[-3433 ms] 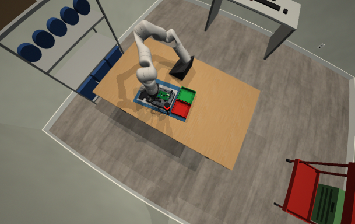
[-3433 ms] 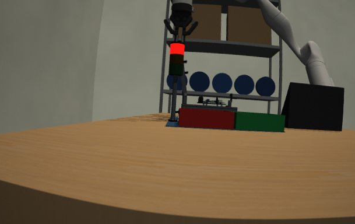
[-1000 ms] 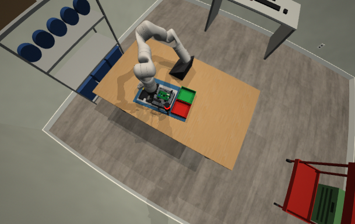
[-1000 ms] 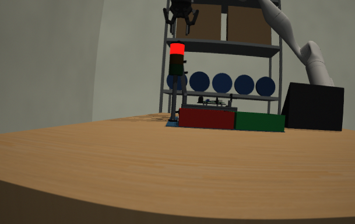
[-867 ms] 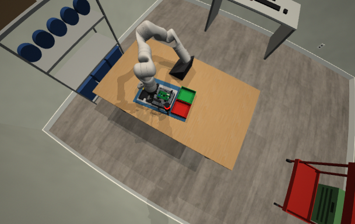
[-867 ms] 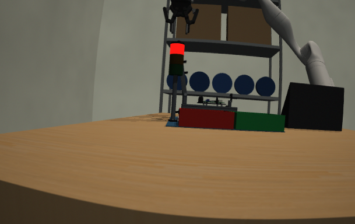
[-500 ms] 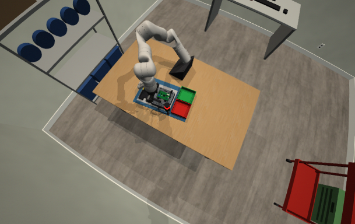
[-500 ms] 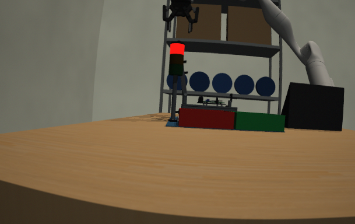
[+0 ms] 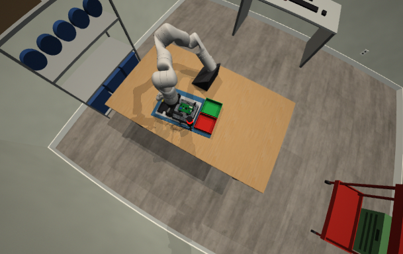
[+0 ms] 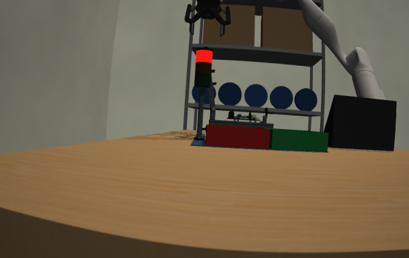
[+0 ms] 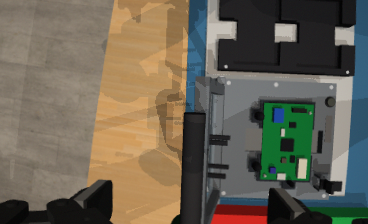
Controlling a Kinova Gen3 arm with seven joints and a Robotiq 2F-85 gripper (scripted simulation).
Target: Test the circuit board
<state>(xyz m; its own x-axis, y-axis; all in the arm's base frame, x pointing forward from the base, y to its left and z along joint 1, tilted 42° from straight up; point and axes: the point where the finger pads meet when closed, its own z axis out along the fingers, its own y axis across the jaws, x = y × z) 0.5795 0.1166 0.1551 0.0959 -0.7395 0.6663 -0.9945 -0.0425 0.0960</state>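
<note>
Board (image 9: 186, 108) (image 10: 245, 117) (image 11: 287, 142) lies component side up in the tester (image 10: 240, 123) (image 11: 240, 185), apart from the jaws. The jaws are spread wide with nothing between them, pointing down from well above. In the wrist view one finger shows over the counter (image 9: 250, 122) (image 10: 176, 188) (image 11: 135, 100) and the other by the near edge of the tester.

On the board, the large white connector (image 11: 302, 168) sits toward the end nearer the bins. Whether both pins pass through the holes is too small to tell. The lid (image 10: 212, 101) (image 11: 214, 130) stands raised along one side of the tester, its dark pegs (image 11: 219, 140) showing over the base. Across from it, near a corner, is the black hook (image 11: 330, 185); a round black post (image 11: 330, 101) rises from another corner on that side.

Beside the tester, the signal light (image 9: 190, 121) (image 10: 204, 67) glows red in its top section. The red bin (image 9: 205, 123) (image 10: 238, 136) (image 11: 240, 215) and green bin (image 9: 211, 108) (image 10: 299, 140) (image 11: 345, 214) stand side by side at that end. At the opposite end is the black tray (image 11: 250, 57), all on a blue mat (image 10: 198, 142) (image 11: 365, 165).

Farther out, the arm (image 9: 165, 61) (image 10: 365, 80) reaches from its black base (image 9: 207, 77) (image 10: 361, 124) on the counter. Beyond stands a shelf unit (image 10: 323, 80) with blue discs (image 9: 64, 30) (image 10: 230, 94) and brown boxes (image 10: 287, 28). A red cart (image 9: 343, 211) stands well apart on the floor.
</note>
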